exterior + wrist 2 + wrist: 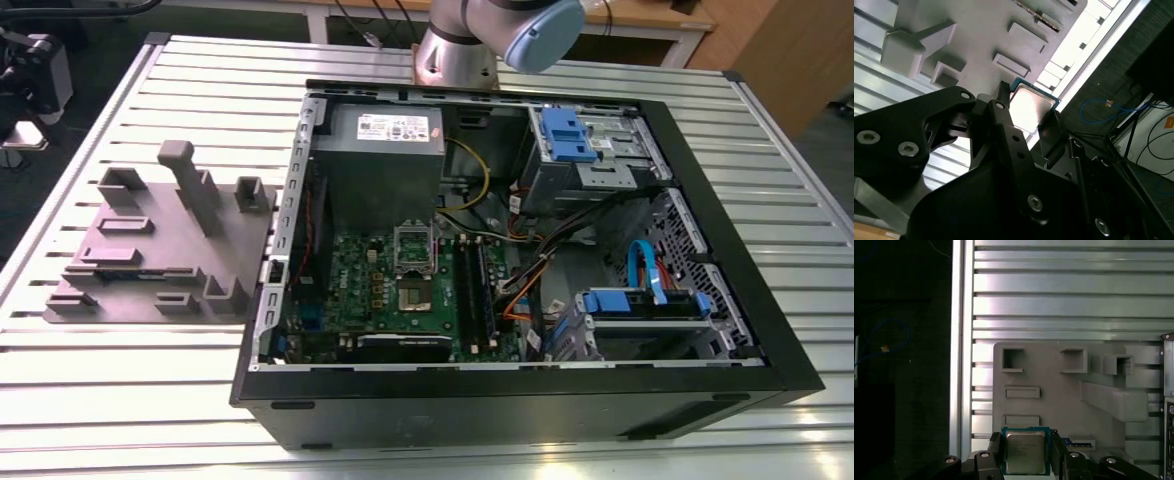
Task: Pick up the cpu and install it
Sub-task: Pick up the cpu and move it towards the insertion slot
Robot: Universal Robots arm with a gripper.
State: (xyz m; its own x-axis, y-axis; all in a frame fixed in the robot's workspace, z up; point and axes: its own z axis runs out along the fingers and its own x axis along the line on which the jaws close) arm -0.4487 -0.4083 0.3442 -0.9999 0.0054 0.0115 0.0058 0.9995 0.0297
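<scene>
— Jaws?
— Pinching the cpu [1025, 451] by two opposite edges, over the grey fixture [1054, 385] on the table [1054, 305].
— How far along?
— Pickup looks done; I judge seating it on the motherboard [367, 275] inside the open case [534, 395] remains.

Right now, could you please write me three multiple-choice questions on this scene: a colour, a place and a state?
1. What colour is the motherboard lying in the black metal computer case? A. Green. B. Red. C. White.
2. Where is the small square silver-topped cpu? A. In the motherboard's socket. B. Between the tool's fingers, above the grey moulded fixture. C. On the power-supply box.
3. How is the case? A. Shut by a side panel. B. Open, insides showing. C. Wrapped in foil.
Answers: A, the board is green in the exterior view; B, both wrist views show the fingers against its edges; B, the exterior view looks straight into it.
</scene>
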